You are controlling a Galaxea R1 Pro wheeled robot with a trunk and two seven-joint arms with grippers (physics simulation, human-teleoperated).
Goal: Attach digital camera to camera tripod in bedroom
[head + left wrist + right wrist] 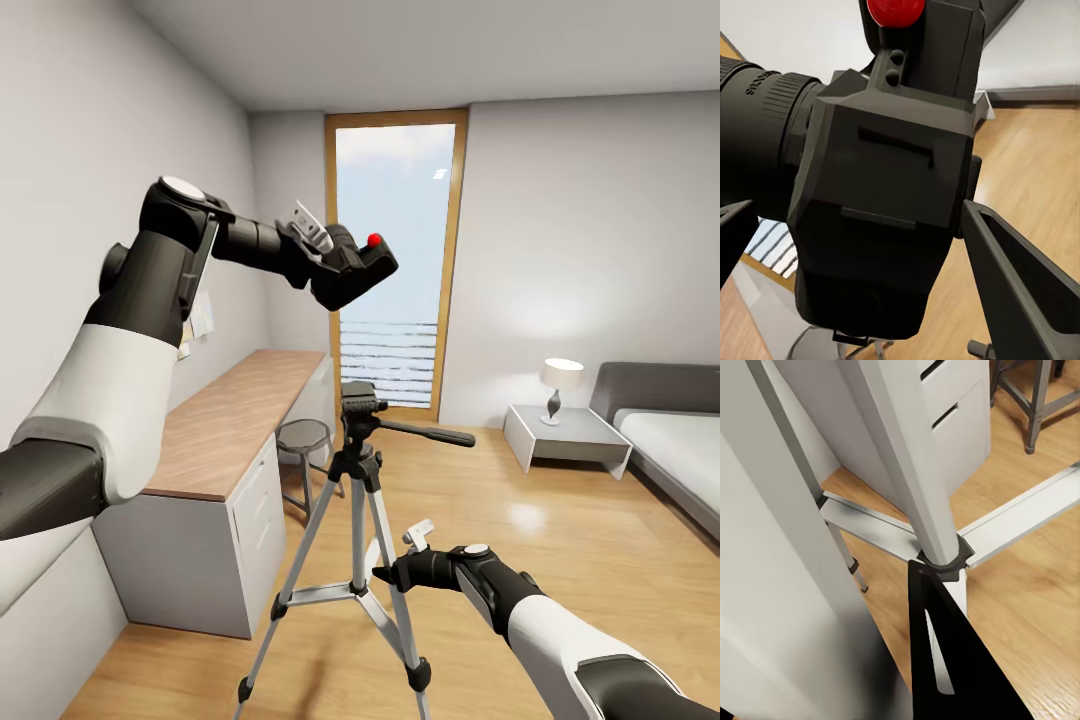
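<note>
The small black digital camera with its red button is held high in the air, above and slightly left of the tripod head, with my left gripper shut on it. In the left wrist view the digital camera sits between the two fingers, lens to one side. The camera tripod stands on the wood floor in the middle, its pan handle pointing right. Lower down, my right gripper is at one silver tripod leg, apparently shut on it; one finger shows beside the blurred leg.
A long wooden-topped desk with white drawers runs along the left wall, with a round stool beside it. A tall glass door is at the back. At right stand a nightstand with a lamp, and a bed.
</note>
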